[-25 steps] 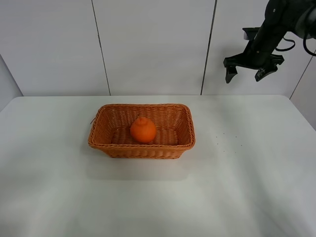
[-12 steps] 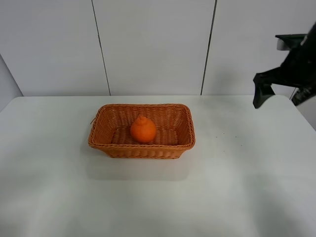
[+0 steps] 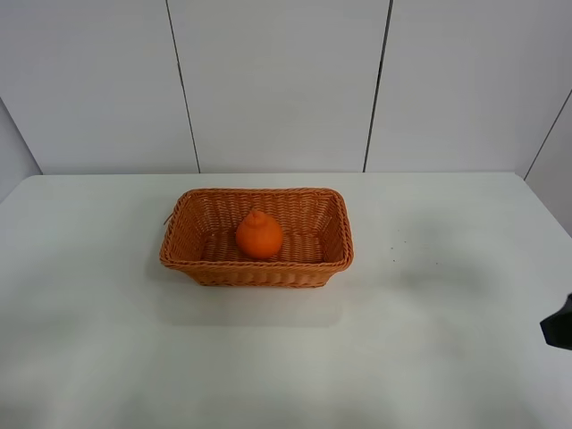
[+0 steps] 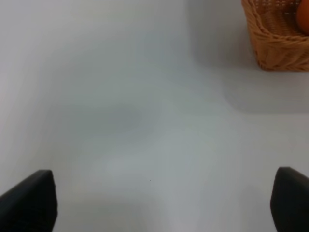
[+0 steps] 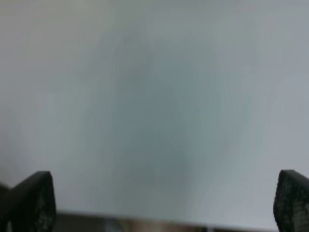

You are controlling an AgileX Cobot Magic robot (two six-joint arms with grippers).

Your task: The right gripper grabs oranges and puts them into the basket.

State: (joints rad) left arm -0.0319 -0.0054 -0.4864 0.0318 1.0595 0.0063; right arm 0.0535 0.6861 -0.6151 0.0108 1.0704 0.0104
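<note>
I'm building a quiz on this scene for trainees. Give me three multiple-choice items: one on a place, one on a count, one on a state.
1. Where is the orange?
A. Inside the basket
B. On the table
C. In a gripper

2. How many oranges show?
A. Three
B. One
C. None

3. How are the right gripper's fingers?
A. Clamped on fruit
B. Shut empty
C. Spread apart, empty

Key: 1 A, wicker walls surround it. 2 B, only one fruit shows. 3 C, the fingertips sit at opposite edges of the wrist view.
</note>
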